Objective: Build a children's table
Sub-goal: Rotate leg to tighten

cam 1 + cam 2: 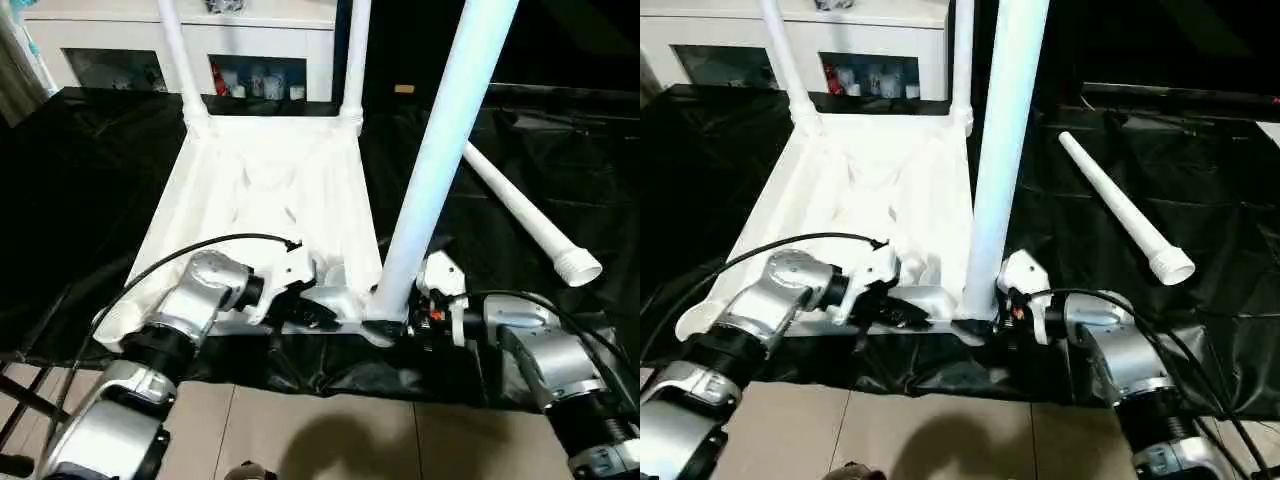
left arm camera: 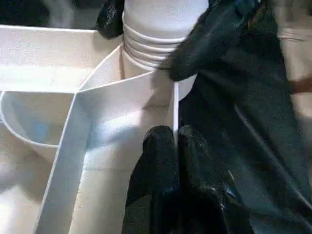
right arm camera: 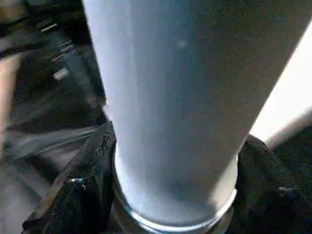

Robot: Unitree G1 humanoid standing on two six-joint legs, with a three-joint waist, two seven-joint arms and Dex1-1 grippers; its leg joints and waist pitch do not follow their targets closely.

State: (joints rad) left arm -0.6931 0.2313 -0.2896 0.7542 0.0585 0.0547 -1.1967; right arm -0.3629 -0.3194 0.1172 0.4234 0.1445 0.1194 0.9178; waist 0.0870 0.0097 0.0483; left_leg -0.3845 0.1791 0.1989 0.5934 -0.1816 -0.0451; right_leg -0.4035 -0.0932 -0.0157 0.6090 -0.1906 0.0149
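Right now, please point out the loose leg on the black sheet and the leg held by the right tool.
loose leg (image 1: 1120,208), right eye view, middle of its tube.
held leg (image 1: 440,150), left eye view, mid shaft.

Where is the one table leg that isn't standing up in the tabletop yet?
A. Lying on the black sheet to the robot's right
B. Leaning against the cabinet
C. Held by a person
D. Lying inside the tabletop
A: the loose leg lies flat on the black sheet, right of the upturned tabletop, its ribbed end toward the robot.
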